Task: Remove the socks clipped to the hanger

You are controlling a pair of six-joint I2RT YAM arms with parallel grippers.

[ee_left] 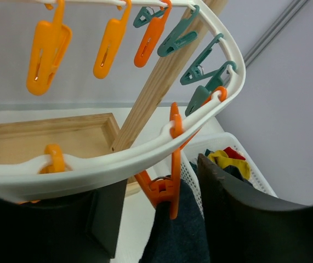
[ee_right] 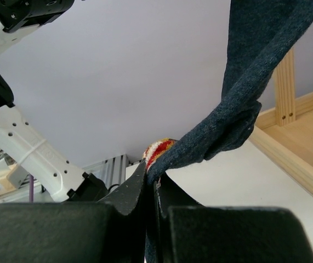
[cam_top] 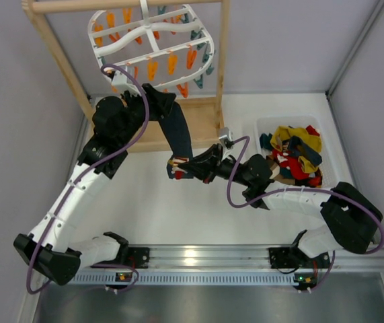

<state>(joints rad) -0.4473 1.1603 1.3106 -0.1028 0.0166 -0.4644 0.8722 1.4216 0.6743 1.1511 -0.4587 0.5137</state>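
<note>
The right gripper [cam_top: 186, 166], centre frame, pinches the cuff of one navy sock [cam_top: 177, 131]. The left gripper [ee_left: 170, 219], upper left, stands spread around the one orange clip [ee_left: 166, 189] fastening that sock to the hanger [ee_left: 145, 156]. One bin [cam_top: 289, 120] at right holds other socks [cam_top: 296, 151], too heaped to count.

The table [cam_top: 178, 208] is a plain white, matte surface. A wooden frame [cam_top: 202, 124] stands on it at the far side, left of centre. The frame's flat, tray-like base rests on the tabletop, and two uprights rise from that base. To the right of the frame, just beside its base, a white plastic bin [cam_top: 259, 128] sits on the table. Well in front of the frame, an aluminium rail [cam_top: 198, 256] runs crosswise along the table's near edge. It carries the left arm base [cam_top: 121, 252] and the right arm base [cam_top: 289, 257], one nearly in line with the frame, the other further right.
</note>
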